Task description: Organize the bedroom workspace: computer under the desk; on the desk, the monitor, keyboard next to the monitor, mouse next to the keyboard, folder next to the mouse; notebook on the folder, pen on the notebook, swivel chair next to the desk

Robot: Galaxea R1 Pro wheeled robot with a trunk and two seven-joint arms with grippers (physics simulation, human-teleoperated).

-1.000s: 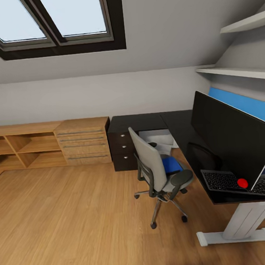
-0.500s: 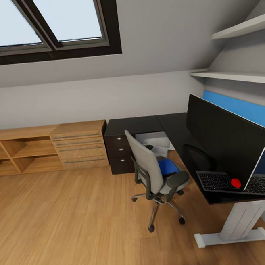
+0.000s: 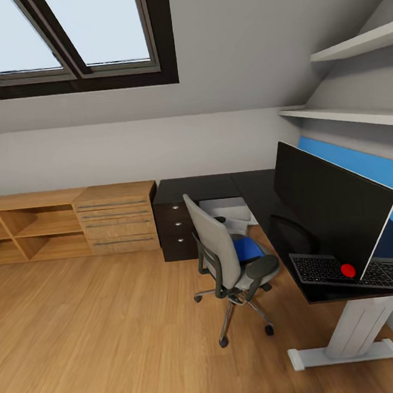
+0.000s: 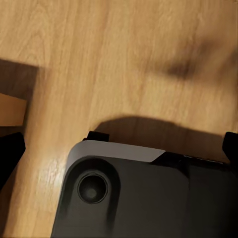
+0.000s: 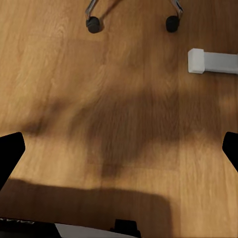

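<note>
Standing well apart from the workspace, the robot looks across the wood floor [image 3: 102,338] toward the desk [image 3: 219,185]. By the look of things, part of the task is settled: the monitor [image 3: 330,207] stands on the desk, the keyboard [image 3: 323,268] lies on the desk touching or just under the monitor's lower edge, and the computer [image 3: 225,209] sits as a light-grey box under the desk beside the drawer unit [image 3: 174,228]. The swivel chair [image 3: 229,259] is near the desk, turned toward it, and the folder [image 3: 248,247] lies on its seat, so that move is not yet done. Mouse, notebook and pen cannot be made out, so their state is unknown

In the wrist views, the left gripper [image 4: 119,148] and right gripper [image 5: 119,153] both show dark fingertips at opposite edges with only floor and, in the left view, a large dark object showing between them: released wide, grasping nothing. The right wrist view also catches two chair castors [image 5: 92,24] and a white desk foot [image 5: 210,61]
</note>
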